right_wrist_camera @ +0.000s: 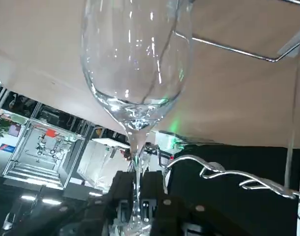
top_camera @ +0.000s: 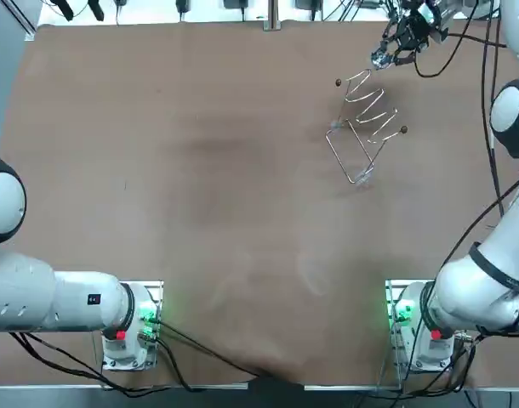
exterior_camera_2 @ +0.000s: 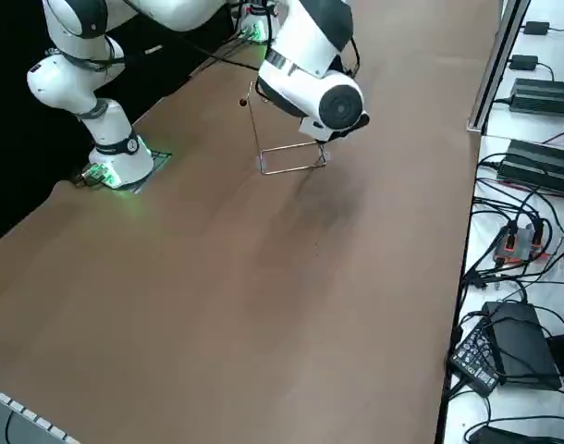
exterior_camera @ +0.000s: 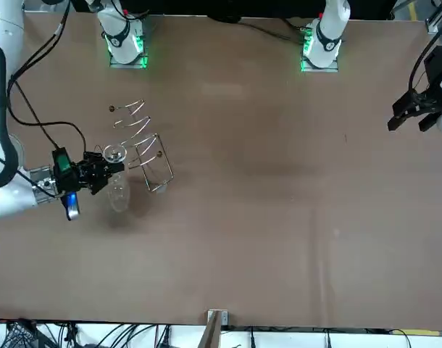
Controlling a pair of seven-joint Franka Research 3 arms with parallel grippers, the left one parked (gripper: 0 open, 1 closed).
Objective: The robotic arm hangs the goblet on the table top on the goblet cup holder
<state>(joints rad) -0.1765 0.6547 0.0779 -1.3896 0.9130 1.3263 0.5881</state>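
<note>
At the far right part of the table (top_camera: 200, 170), as the overhead view gives it, the right gripper (top_camera: 400, 38) is seen in the air with the goblet (top_camera: 380, 58) held just beyond the wire rack (top_camera: 366, 127). Little more than a glint of glass is shown there. From the front view the goblet (exterior_camera: 118, 192) is made out more fully: its round foot lies near the rack's (exterior_camera: 145, 141) zigzag top wire and its bowl lies toward the camera, just beside the rack's base loop, with the gripper (exterior_camera: 98, 172) at its side.

Only in the wrist view is the grip itself shown: the stem is clamped between the two dark fingers (right_wrist_camera: 155, 189), and the bowl (right_wrist_camera: 135, 59) points away from the wrist, with a wavy rack wire (right_wrist_camera: 224, 174) close beside it. In the right side view the gripper and goblet are hidden behind the arm (exterior_camera_2: 319, 83); only the rack's base frame (exterior_camera_2: 291, 159) and one ball-tipped end are visible.

The table is covered in plain brown cloth. Green lights (top_camera: 400, 314) are lit at the arm bases. A white bench (exterior_camera_2: 541, 231) with black boxes and cables is seen along one table edge.

The goblet is of clear glass, with a rounded bowl and a thin stem.
</note>
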